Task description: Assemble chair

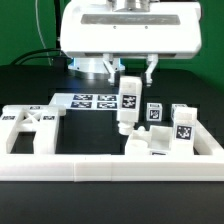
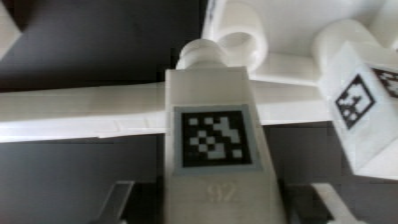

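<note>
- In the middle of the exterior view, under the white arm housing: the gripper [image 1: 129,80], pointing down at a slant.
- Clamps its jaws on two opposite sides of a white square leg [image 1: 128,104] of the chair.
- Holds this leg upright, with a black-and-white tag facing the camera.
- Keeps the lower end of the leg just above or on a low white block [image 1: 140,146]; cannot tell which.
- In the wrist view: the same square leg [image 2: 217,140] running away from the camera, with a tag on its face and a rounded tip [image 2: 217,52] at the far end.
- On the exterior view's left: the X-braced panel [image 1: 30,126], lying flat on the black table [image 1: 90,132], well apart from the leg.
- On the exterior view's right: a tagged block [image 1: 155,113] and, near it, an outer tagged block [image 1: 183,124], both standing.
- Behind the leg: the marker board [image 1: 90,101], flat on the table.
- Along the front edge: the long white border rail [image 1: 110,168].
</note>
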You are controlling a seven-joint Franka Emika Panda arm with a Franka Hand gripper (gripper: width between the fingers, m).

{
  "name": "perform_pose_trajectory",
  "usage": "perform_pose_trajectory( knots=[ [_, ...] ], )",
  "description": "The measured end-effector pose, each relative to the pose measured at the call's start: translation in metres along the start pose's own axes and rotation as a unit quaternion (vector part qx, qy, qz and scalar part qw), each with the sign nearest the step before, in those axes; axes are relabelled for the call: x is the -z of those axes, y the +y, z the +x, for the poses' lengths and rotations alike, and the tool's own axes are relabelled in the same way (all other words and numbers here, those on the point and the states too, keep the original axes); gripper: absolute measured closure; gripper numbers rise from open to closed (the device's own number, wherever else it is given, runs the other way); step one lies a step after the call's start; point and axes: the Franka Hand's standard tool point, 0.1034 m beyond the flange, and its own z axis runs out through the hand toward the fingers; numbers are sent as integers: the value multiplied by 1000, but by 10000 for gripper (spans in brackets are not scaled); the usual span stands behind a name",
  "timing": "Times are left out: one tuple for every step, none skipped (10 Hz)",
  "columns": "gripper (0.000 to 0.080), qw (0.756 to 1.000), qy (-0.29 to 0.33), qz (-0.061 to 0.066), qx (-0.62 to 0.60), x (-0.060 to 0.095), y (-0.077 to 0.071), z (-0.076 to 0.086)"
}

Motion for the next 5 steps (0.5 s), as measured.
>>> perform_pose_trajectory(
  knots=[
    [512, 1000, 3, 0, 4, -4, -2, 5],
    [512, 1000, 2, 0, 6, -8, -3, 5],
    [512, 1000, 2, 0, 5, -7, -2, 5],
    [512, 1000, 2, 0, 5, -7, -2, 5],
    [512, 1000, 2, 0, 5, -8, -3, 4]
  ],
)
